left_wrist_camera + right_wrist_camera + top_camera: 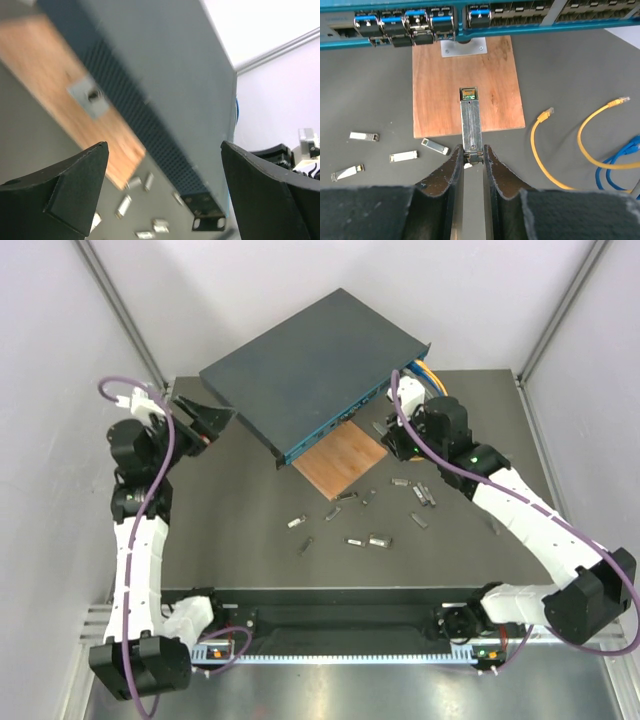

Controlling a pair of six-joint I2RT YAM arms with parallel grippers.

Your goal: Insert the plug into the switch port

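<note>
Grips slim silver plug (470,120), gold contacts at tip, in right tool (471,152) above table; points long axis at teal port face of switch (310,360), tip short of it. Shows left tool (164,146) wide open, empty.

Dark blue-grey switch (300,365), teal port face, slim silver plug (470,122) pointing at it, apart.
</note>
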